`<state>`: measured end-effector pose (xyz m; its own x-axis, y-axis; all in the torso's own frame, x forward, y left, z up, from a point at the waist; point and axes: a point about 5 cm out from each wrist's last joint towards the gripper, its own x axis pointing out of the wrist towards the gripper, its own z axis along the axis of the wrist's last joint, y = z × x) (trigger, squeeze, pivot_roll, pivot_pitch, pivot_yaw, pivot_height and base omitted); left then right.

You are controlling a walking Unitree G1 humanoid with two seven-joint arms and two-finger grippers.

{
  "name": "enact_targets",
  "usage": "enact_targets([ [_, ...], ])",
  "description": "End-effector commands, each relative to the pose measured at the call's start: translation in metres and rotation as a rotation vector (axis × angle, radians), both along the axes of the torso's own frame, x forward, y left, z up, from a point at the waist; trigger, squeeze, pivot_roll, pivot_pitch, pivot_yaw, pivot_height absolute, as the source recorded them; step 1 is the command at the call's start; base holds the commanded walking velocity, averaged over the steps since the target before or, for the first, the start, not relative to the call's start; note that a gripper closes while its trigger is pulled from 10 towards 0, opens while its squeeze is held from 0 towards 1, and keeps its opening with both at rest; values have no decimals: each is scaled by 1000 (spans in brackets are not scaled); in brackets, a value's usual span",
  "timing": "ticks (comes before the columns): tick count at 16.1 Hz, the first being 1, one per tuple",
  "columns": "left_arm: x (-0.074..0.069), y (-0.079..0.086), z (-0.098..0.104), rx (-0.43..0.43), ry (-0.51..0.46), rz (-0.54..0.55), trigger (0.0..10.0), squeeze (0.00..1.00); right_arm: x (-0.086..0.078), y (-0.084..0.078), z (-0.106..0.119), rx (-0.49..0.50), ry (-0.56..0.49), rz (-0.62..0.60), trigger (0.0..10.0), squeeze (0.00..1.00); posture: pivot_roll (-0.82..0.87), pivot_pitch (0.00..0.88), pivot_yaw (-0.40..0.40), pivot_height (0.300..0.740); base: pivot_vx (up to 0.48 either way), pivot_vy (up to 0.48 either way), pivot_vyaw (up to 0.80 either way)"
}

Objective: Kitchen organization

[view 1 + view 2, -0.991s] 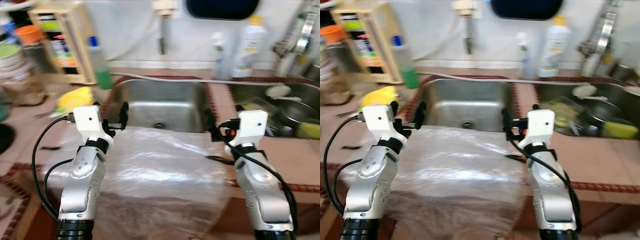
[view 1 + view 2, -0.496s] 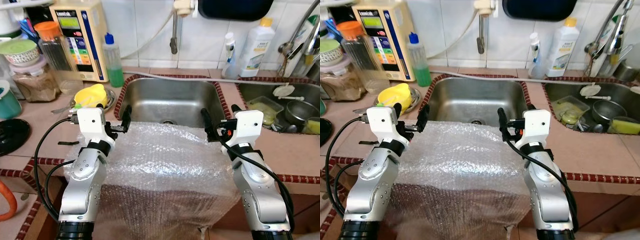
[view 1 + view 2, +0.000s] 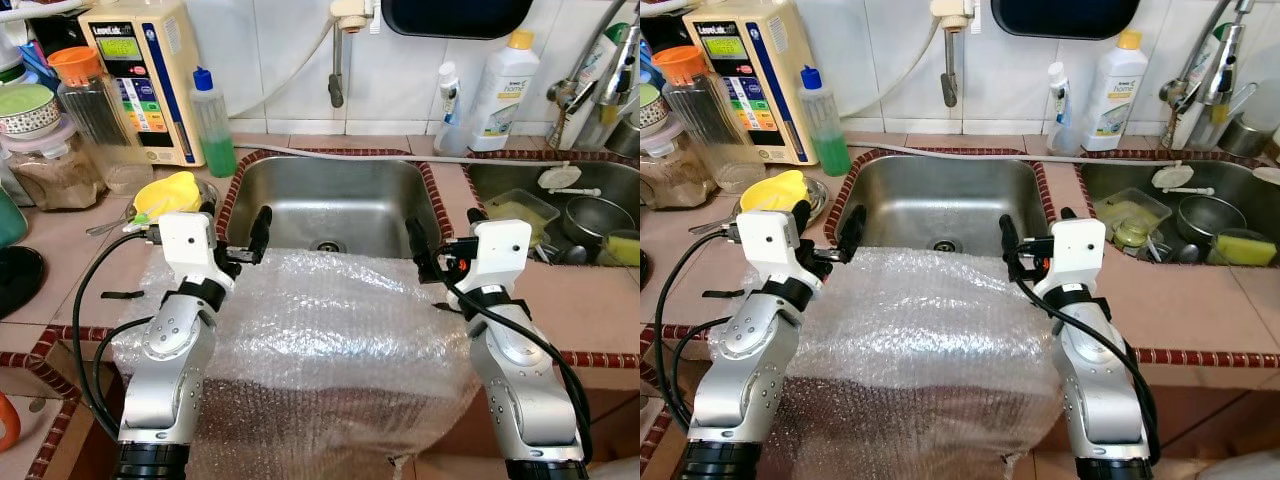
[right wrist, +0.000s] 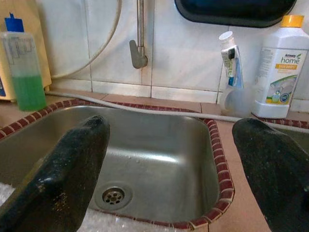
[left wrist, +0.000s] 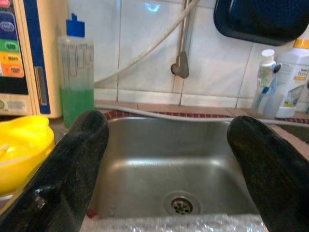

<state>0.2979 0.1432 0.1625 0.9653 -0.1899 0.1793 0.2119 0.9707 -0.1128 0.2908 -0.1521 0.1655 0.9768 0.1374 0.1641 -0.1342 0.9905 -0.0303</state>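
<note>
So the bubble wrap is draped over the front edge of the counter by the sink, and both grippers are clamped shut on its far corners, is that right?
Not quite. The bubble wrap does drape over the counter's front edge by the sink, but neither gripper is clamped on it. The left gripper and right gripper are open above its far edge; both wrist views show the fingers spread apart around nothing.

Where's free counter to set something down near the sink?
Bare tile right of the bubble wrap, in front of the dish-filled second sink, and the steel basin itself. The left counter is crowded: yellow bowl, green soap bottle, jars. The back ledge holds a white detergent bottle.
</note>
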Motion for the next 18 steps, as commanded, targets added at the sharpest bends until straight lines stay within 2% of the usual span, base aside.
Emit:
enact_targets([
  [1,-1,1,6,10,-31,-4,10000,0,1,-3,2,1,-7,-16,10000,0,45,0,39,740,322,0,0],
  [11,-3,1,4,8,-20,-13,10000,0,2,-4,-1,-1,1,-23,10000,0,52,0,44,740,306,0,0],
  [18,-6,-4,1,-26,4,-26,10000,0,3,-7,-3,-3,5,-31,10000,0,57,0,42,740,0,0,0],
])
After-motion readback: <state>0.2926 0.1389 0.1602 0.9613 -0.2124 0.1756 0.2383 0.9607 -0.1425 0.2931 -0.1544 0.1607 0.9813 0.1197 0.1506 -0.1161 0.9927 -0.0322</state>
